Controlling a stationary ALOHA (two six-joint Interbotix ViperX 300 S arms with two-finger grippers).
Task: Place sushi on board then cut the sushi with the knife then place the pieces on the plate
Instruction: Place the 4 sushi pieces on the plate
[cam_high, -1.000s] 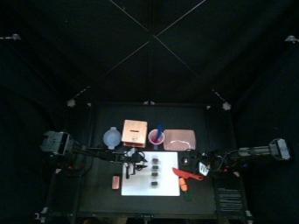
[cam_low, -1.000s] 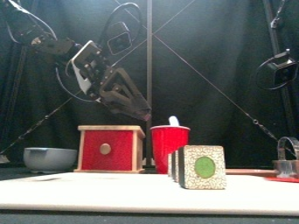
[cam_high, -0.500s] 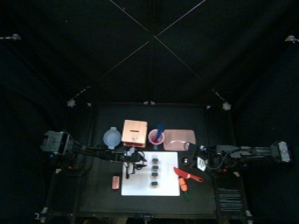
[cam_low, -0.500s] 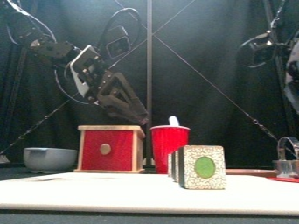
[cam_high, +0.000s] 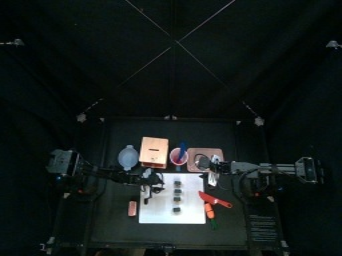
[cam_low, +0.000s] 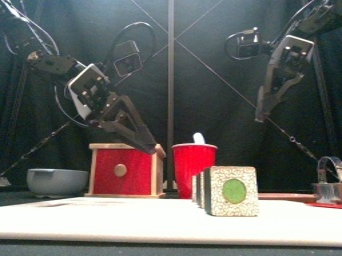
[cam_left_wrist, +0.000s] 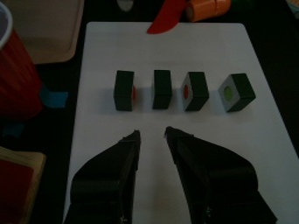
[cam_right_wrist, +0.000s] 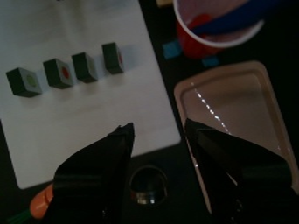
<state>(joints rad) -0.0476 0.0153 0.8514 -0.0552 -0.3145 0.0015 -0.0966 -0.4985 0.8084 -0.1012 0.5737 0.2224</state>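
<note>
Four dark green sushi pieces (cam_high: 171, 191) (cam_low: 230, 191) stand in a row on the white cutting board (cam_high: 181, 214), apart from one another (cam_left_wrist: 162, 90) (cam_right_wrist: 82, 66). The red knife (cam_high: 211, 200) (cam_left_wrist: 173, 14) lies at the board's right edge. The pink plate (cam_high: 205, 158) (cam_right_wrist: 239, 114) lies behind the board, bare. My left gripper (cam_high: 151, 179) (cam_low: 152, 142) (cam_left_wrist: 151, 135) hovers over the board's left part, open and holding nothing. Above the gap between board and plate, my right gripper (cam_high: 214, 176) (cam_low: 263, 110) (cam_right_wrist: 159, 131) hangs wide open and holds nothing.
At the back left stand the wooden box (cam_high: 154, 152) (cam_low: 126, 169) and the blue-grey bowl (cam_high: 128, 157) (cam_low: 56, 180). The red cup (cam_high: 178, 155) (cam_low: 194, 168) holds a blue knife (cam_right_wrist: 233, 16). A metal cutter (cam_low: 327, 178) sits at the right. A small red toy (cam_high: 132, 208) lies left of the board.
My right arm has swung in from the right toward the plate and board, and its gripper now shows in the front view. The left gripper has drawn back slightly to the left.
</note>
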